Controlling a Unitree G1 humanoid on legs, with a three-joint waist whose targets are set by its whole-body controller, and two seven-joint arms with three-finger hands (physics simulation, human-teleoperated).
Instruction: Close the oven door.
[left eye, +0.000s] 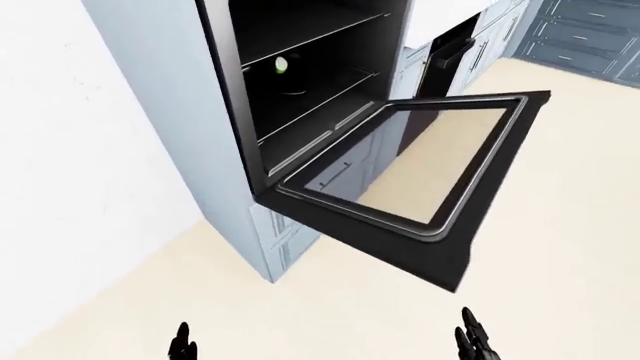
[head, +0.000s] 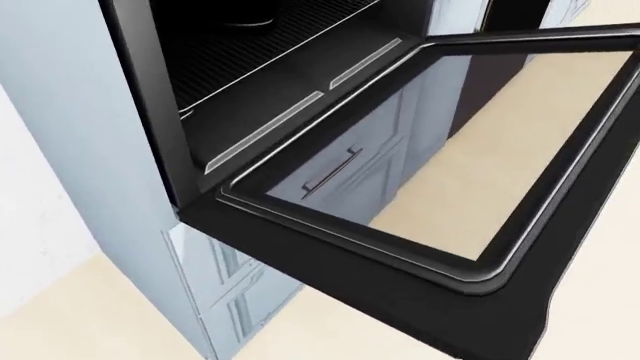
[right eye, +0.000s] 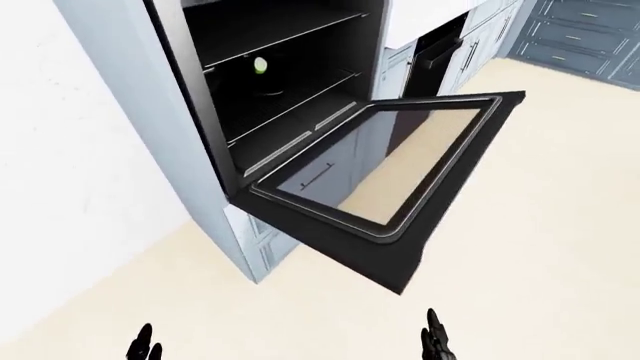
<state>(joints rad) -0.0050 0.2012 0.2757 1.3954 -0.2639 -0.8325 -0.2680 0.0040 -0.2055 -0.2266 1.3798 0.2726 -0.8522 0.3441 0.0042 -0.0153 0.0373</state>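
Oven door (left eye: 400, 176) hangs partly open, sloping up and out from the dark oven cavity (left eye: 300, 82) set in a tall pale-blue cabinet (left eye: 170, 112), its glass pane showing the cream floor (left eye: 560, 225) beneath. Only the dark fingertips of the left robot hand (left eye: 182, 345) and right robot hand (left eye: 472, 341) show at the left-eye view's bottom edge, well apart from the door; whether they are spread cannot be told.

Oven door (left eye: 420, 247): matt black frame w/ glossy glass pane; racks (right eye: 290, 94) metal; cabinet (left eye: 160, 90) smooth pale-blue paint; floor (right eye: 540, 225) matt beige.
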